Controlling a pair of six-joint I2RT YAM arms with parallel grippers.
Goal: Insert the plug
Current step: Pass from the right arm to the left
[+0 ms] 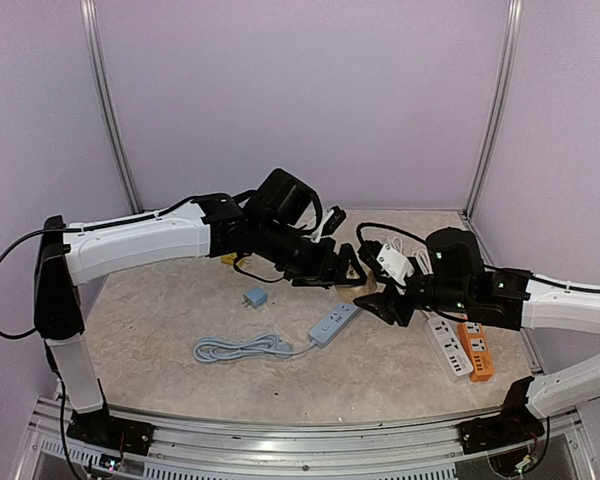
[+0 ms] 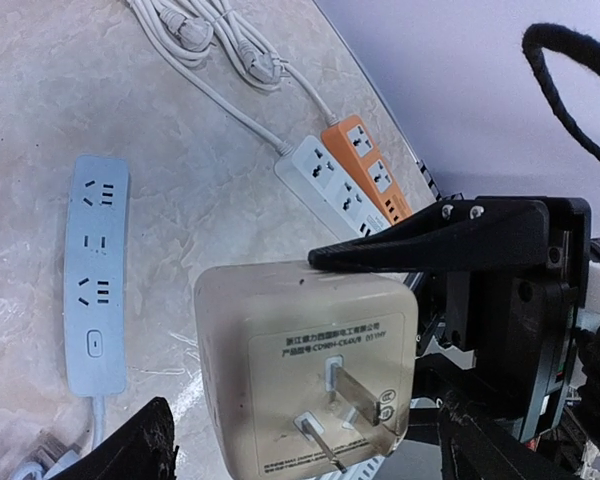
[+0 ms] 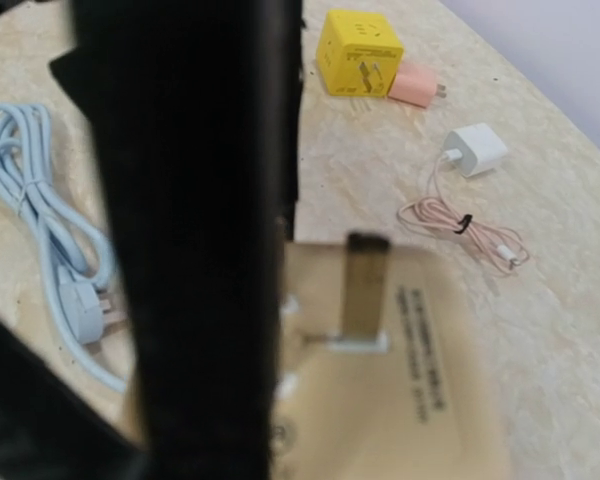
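So the plug (image 2: 305,385) here is a chunky cream-white cube adapter with metal prongs sticking out of one face and some printed text around them, and it's up in the air over the middle of the desk (image 1: 180,310), not resting on anything. The right gripper (image 1: 392,295) is clamped on it, jaws partway closed around the block, and you can see one black finger (image 2: 435,240) lying along its top edge in the left wrist view. In the right wrist view the same cube fills the bottom of the frame, blurry, prongs facing the camera. The left gripper (image 1: 345,268) sits right beside it with its jaws spread wide and nothing in them, just next to the plug, and I can't tell whether it touches. Below all that, the light blue power strip (image 1: 334,324) lies flat on the desk roughly mid-desk, its cable (image 1: 242,348) bunched toward the near-left. Over by the right edge there's a white strip (image 1: 448,346) and an orange strip (image 1: 477,351) lying side by side, touching. A small blue adapter (image 1: 255,296) sits left of the blue strip. Toward the far edge the right wrist view picks up a yellow cube adapter (image 3: 359,52) with a pink one (image 3: 416,86) against it, plus a white charger (image 3: 477,150) with a coiled pink cord (image 3: 467,226).
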